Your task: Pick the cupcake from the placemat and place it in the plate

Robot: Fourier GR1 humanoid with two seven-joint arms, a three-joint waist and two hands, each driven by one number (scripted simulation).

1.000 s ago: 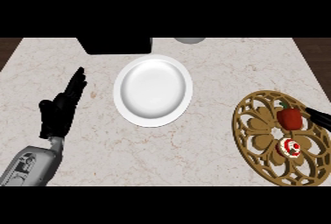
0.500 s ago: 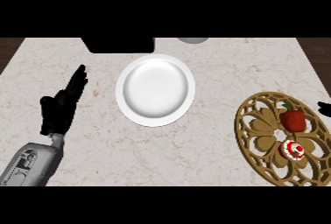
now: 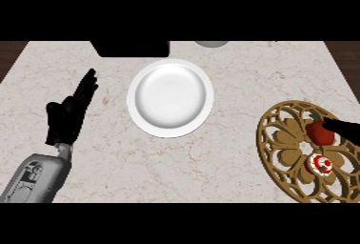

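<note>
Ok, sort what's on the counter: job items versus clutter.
Job: cupcake, placemat, plate, right hand at the placemat's edge.
Lying about: red pepper on the placemat, black box, grey round thing, resting left hand.

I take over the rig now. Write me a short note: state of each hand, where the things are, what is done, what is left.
Left hand: open, resting at the view's left, holds nothing.
Right hand: only a dark tip shows at the right edge, beside the red object; grip cannot be told.
Cupcake: on the placemat, not touched.
Plate: centre of the counter, nothing on it.
Done: nothing yet.
Left: grasp the cupcake, carry it to the plate.
</note>
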